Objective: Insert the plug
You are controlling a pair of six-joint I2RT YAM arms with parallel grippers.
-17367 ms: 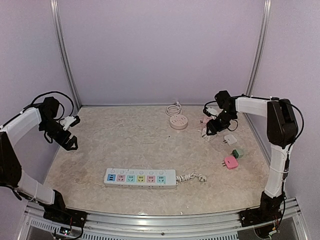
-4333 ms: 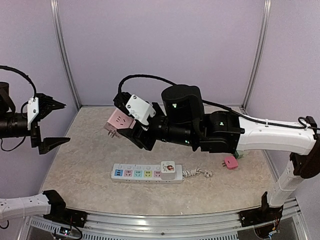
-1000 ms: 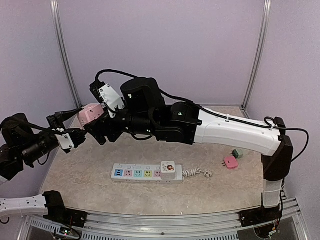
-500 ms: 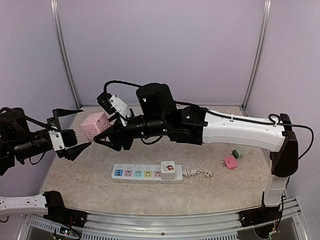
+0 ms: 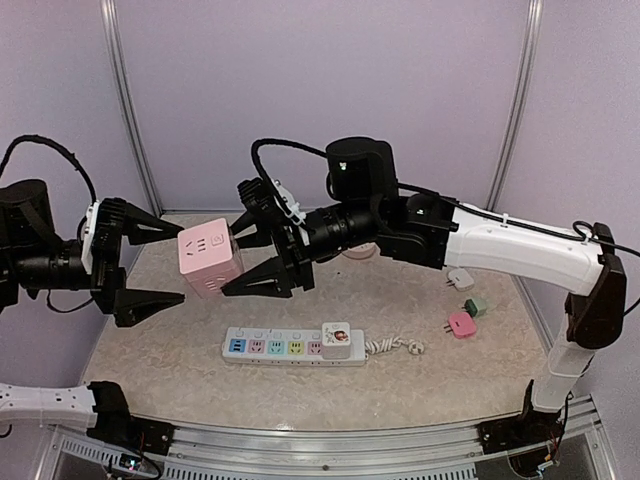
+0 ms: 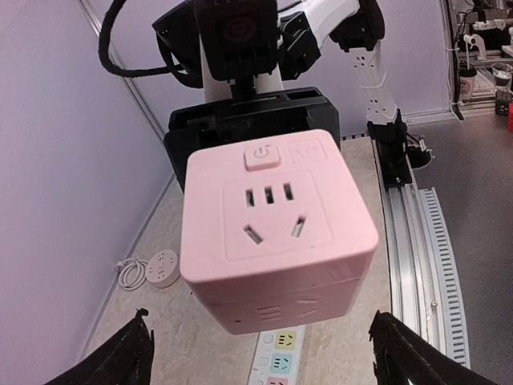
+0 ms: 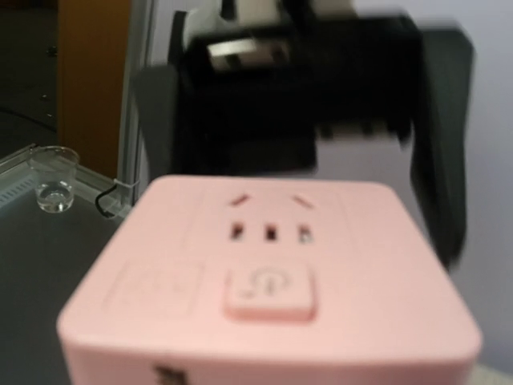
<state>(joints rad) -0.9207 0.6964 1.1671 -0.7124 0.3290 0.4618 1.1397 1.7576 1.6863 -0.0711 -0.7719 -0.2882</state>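
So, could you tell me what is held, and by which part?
The right gripper clamps the pink plastic socket cube by two opposite sides; the left gripper is open, not touching.

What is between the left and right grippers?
The pink cube socket, aloft between left gripper and right gripper; clearest in the top view.

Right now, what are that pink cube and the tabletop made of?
The pink cube socket looks like moulded plastic, smooth and satin: even colour, rounded edges. The tabletop looks like beige marble or a marble-print laminate, mottled and veined; which one, I cannot tell.
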